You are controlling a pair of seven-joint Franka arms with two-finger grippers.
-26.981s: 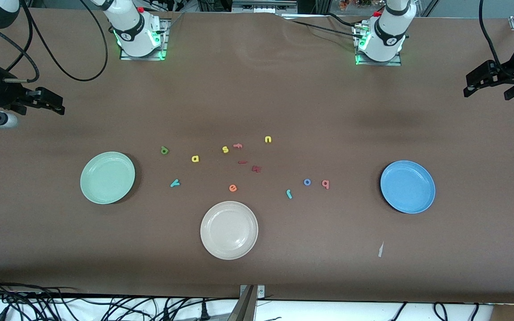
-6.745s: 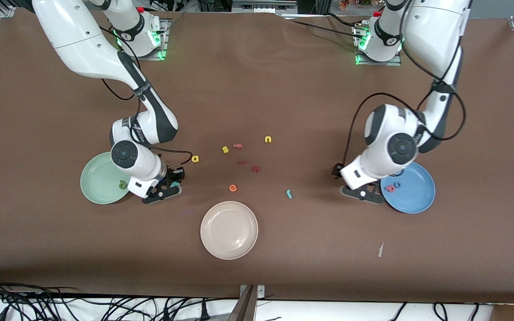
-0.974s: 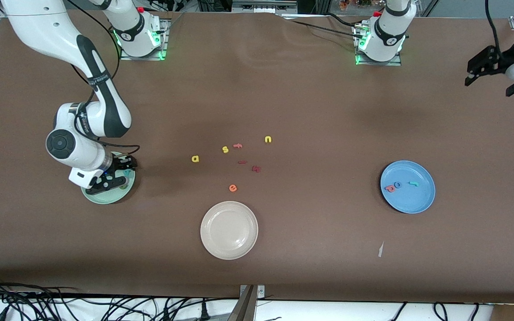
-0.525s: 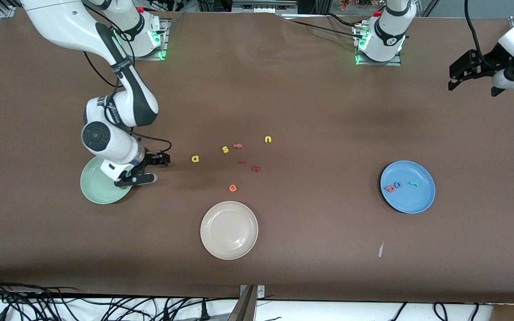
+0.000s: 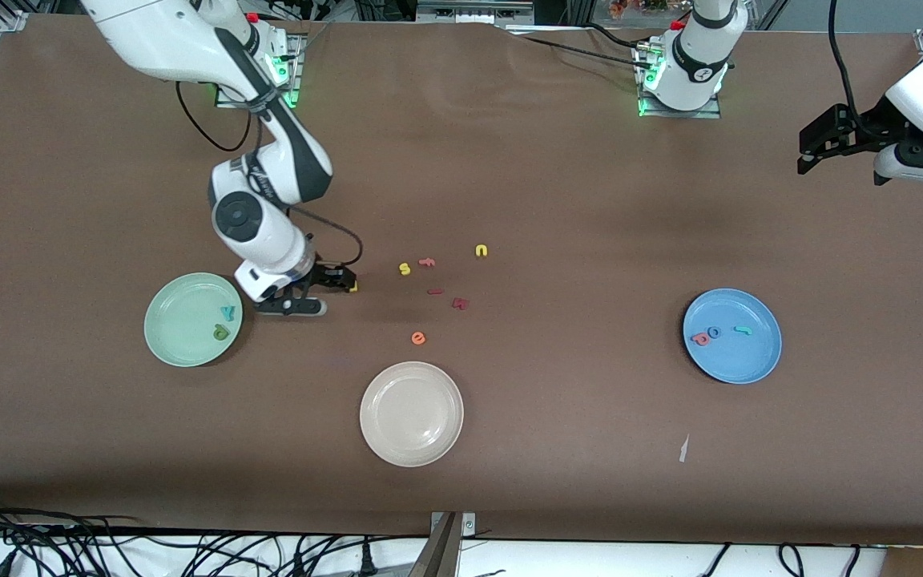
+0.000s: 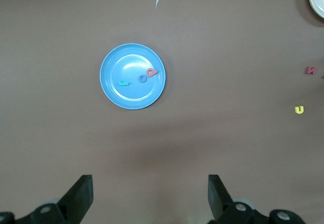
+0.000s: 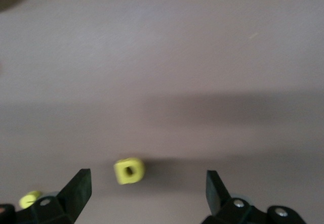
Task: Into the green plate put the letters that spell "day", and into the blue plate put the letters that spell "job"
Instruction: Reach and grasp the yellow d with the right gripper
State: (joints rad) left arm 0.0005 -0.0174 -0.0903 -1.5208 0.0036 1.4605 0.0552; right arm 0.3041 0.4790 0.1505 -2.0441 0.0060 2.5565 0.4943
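The right gripper [image 5: 332, 290] has moved off the green plate [image 5: 177, 340], where the teal y [image 5: 227, 312] and olive d [image 5: 220, 332] now lie, and hangs wide open just over the yellow a [image 5: 353, 286]. In the left wrist view, the waiting left gripper [image 6: 150, 198] is open, high above the blue plate [image 6: 114, 92] holding the j [image 6: 123, 83], o [image 6: 143, 78] and b [image 6: 152, 73]. In the right wrist view, the yellow a [image 7: 128, 170] sits between the spread fingers [image 7: 76, 189], closer to one.
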